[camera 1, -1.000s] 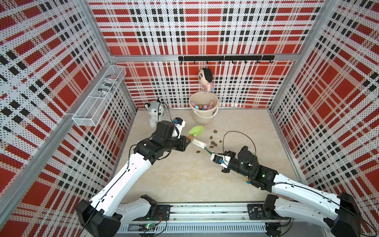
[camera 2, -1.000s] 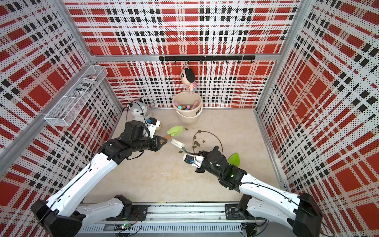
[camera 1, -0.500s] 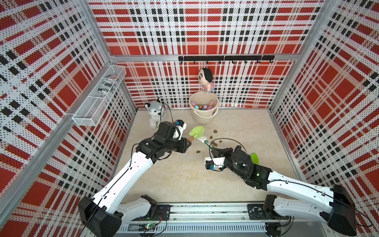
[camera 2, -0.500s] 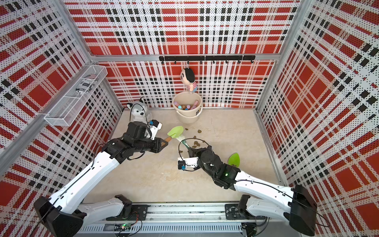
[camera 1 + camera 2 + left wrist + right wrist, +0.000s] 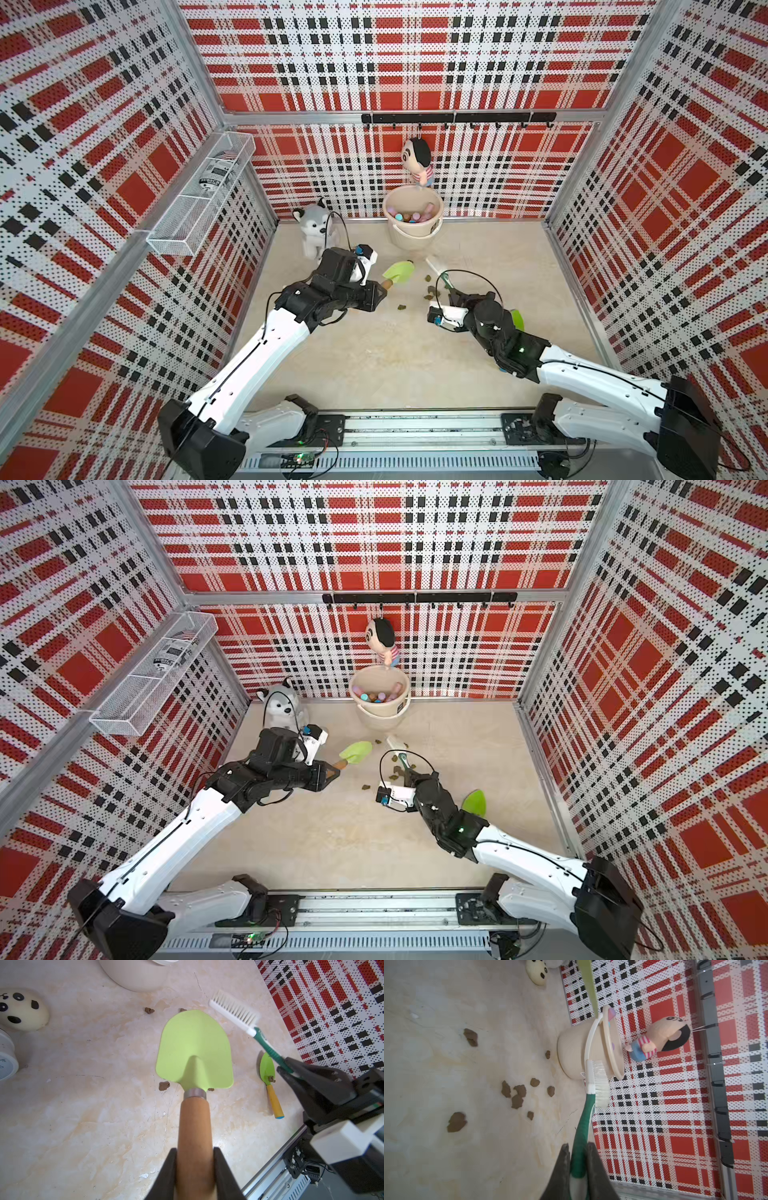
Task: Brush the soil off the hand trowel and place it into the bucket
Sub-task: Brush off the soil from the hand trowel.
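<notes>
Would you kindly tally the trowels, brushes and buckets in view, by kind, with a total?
Trowels: 2, the held trowel in the left gripper and the small trowel lying on the table
Brushes: 1, the brush in the right gripper
Buckets: 1, the bucket
Total: 4

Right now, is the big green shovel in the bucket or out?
Out. The left gripper holds the shovel by its handle, short of the bucket.

1. Walls all round are perforated panels in red, black and white plaid.
2. Floor is a beige marbled surface, kinda scuffed.
3. Black hook rail on the back wall, white wire basket on the left one.
</notes>
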Motion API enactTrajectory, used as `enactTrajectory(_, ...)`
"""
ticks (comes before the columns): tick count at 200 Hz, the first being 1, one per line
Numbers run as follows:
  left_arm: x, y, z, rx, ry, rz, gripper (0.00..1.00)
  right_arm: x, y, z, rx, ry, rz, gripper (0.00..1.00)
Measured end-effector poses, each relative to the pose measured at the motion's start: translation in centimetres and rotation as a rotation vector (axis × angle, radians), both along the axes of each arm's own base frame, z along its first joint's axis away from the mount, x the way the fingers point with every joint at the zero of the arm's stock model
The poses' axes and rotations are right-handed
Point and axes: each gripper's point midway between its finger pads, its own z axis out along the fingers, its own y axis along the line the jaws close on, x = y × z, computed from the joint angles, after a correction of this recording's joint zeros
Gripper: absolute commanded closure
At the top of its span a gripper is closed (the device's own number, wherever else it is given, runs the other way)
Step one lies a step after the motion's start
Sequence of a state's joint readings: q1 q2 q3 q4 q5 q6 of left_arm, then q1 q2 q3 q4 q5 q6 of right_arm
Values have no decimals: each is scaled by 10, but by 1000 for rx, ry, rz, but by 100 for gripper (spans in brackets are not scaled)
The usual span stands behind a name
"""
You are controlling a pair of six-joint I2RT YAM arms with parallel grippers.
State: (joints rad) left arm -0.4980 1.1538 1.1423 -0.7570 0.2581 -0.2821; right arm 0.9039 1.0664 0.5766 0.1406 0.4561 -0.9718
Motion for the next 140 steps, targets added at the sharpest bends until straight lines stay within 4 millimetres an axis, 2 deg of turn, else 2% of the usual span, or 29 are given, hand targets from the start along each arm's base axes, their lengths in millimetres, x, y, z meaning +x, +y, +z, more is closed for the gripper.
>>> enactTrajectory(39,0,0,0,-2,-1,0,100,-38,36,-14,-73,31,186,100)
enactTrajectory(63,-1,0,-3,1,6,1,100,-53,54,-10,-130,11,281,100)
enactTrajectory(101,-2,1,-6,3,17,1,100,-52,64,15,-151,-67,322,100)
enactTrajectory(140,-3,1,-7,4,21,0,100,-43,60,19,-194,-104,319,100)
